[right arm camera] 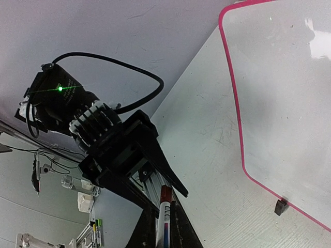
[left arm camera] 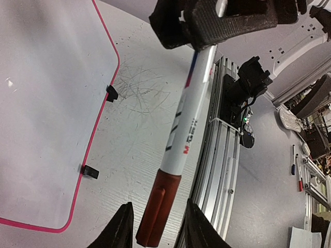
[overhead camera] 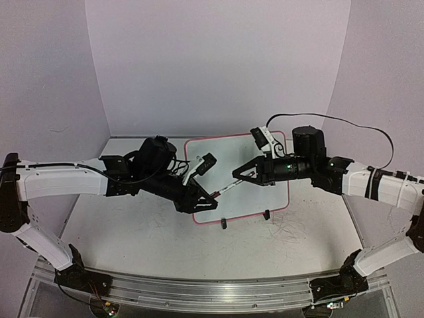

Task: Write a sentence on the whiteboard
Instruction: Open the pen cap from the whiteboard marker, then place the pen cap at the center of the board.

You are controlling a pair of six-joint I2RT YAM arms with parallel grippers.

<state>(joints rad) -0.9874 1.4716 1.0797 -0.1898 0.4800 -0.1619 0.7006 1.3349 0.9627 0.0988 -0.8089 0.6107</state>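
Left wrist view: right end effector (left arm camera: 217,23) clamps the marker (left arm camera: 189,119), left end effector (left arm camera: 158,230) flanks its cap (left arm camera: 158,206), contact unclear

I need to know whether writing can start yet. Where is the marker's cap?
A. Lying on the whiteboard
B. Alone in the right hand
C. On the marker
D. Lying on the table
C: the red cap sits on the end of the marker, between the fingers of the left hand.

whiteboard (overhead camera: 232,151) on table (overhead camera: 132,232) | marker (overhead camera: 226,189) over whiteboard, between left hand (overhead camera: 211,202) and right hand (overhead camera: 237,173)
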